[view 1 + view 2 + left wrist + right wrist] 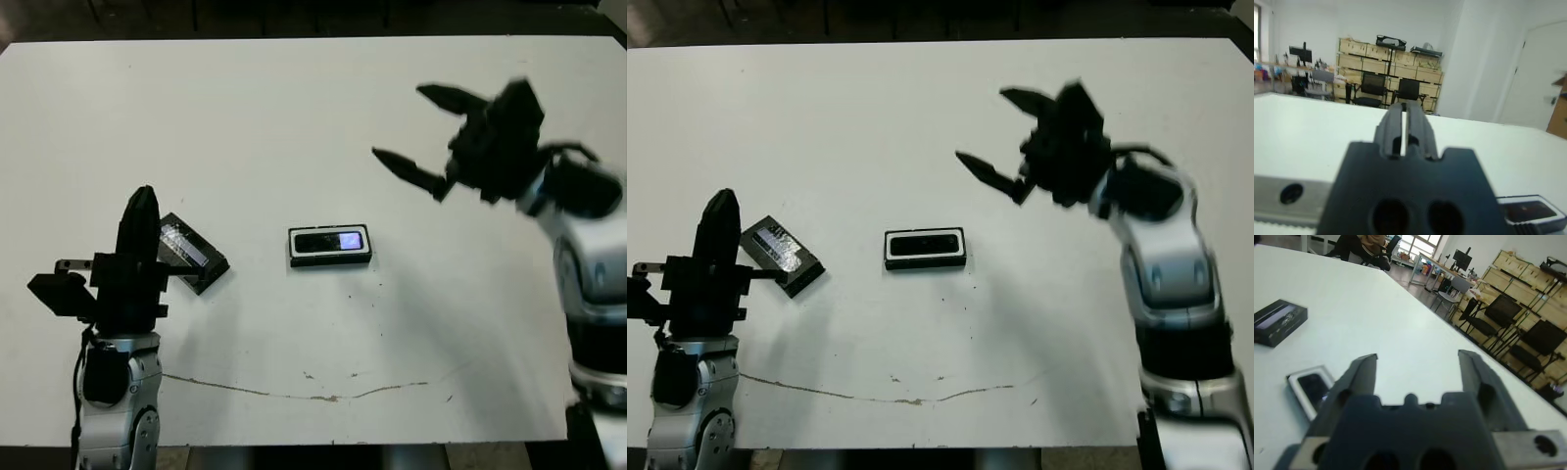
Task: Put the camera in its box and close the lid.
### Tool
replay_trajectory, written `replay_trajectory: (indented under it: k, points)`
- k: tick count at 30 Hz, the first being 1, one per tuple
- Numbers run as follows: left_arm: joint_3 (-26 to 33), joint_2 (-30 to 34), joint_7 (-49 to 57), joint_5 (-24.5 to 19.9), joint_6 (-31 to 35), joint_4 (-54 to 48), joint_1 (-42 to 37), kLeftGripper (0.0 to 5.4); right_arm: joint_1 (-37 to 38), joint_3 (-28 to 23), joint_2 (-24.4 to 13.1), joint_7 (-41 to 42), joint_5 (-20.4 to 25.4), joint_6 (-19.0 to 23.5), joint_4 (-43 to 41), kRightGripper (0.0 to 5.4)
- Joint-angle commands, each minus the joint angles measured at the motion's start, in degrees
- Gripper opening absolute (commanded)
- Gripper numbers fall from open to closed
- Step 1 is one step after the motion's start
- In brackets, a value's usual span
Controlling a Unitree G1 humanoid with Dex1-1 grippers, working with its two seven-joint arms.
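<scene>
Your camera point(330, 241) already lies inside the box point(293, 247) at the middle of the table point(294, 117), screen up and dark, with just a bluish-white reflection on it, so the first half of the job looks done. What you have left is the lid point(191, 253): it rests flat on the table to the left of the box, apart from it and turned at an angle, its clear window strip catching the light. The box holds nothing but the camera and stands uncovered.

Your left gripper point(140, 211) sits just beside the lid, partly overlapping its near end, with its fingers pressed together and nothing between them. Your right gripper point(421, 127) hangs in the air beyond and to the right of the box, fingers spread wide and empty, blurred in the head views.
</scene>
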Motion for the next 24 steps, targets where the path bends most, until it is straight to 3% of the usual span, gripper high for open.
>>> replay_trajectory:
  k: [1, 6, 13, 17, 24]
  points:
    - [3.8, 5.7, -1.5, 1.1, 3.8, -4.1, 2.9, 0.0, 5.8, -2.7, -1.0, -2.3, 0.9, -1.8, -2.4, 2.93]
    - [12.0, 14.7, -4.9, -3.4, 14.9, -12.4, 7.1, 0.0, 9.6, -4.9, -1.4, -3.3, 2.8, -4.4, -3.6, 1.99]
    - [19.6, 24.4, -8.3, -12.1, 34.7, -14.9, 8.1, 0.0, 11.9, -4.8, -1.3, -5.9, 4.2, -2.0, -7.2, 0.76]
    - [21.7, 31.3, -9.7, -14.8, 47.5, -14.4, 6.3, 0.0, 11.9, -4.5, -1.5, -6.7, 4.8, -1.4, -7.8, 0.05]
    - [18.8, 42.4, -19.8, -17.4, 57.2, -7.2, 1.1, 0.0, 11.6, -5.2, -2.1, -7.2, 7.0, 1.0, -9.0, 0.02]
